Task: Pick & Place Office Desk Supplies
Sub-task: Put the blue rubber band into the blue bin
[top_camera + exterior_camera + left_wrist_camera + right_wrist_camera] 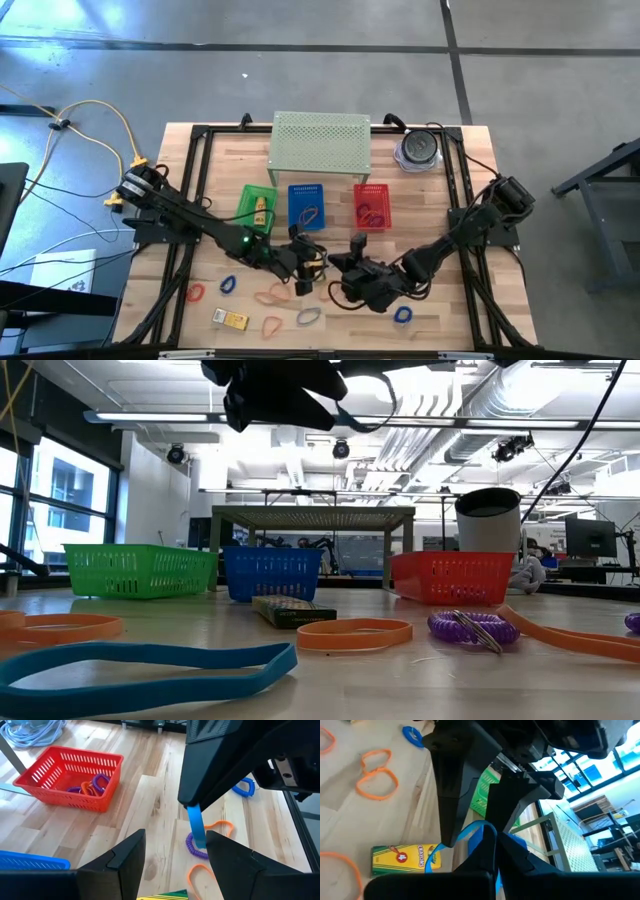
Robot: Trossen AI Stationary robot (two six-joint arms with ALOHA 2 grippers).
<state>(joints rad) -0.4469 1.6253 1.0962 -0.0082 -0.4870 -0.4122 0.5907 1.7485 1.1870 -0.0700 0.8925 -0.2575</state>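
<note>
On the wooden table (440, 310), a green basket (256, 206), blue basket (306, 205) and red basket (372, 205) line up before a pale green perforated shelf (320, 140). At centre the left gripper (312, 262) stands parted, while the right gripper (335, 266), clenched, pinches a blue rubber band (196, 825) above a crayon box (405, 859). Other bands lie scattered nearby.

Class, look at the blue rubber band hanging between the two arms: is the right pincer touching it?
Touching. In the left wrist view the right pincer is shut on the top of the blue rubber band, which hangs straight down from its tips; the right wrist view shows the same band at its fingers.
</note>
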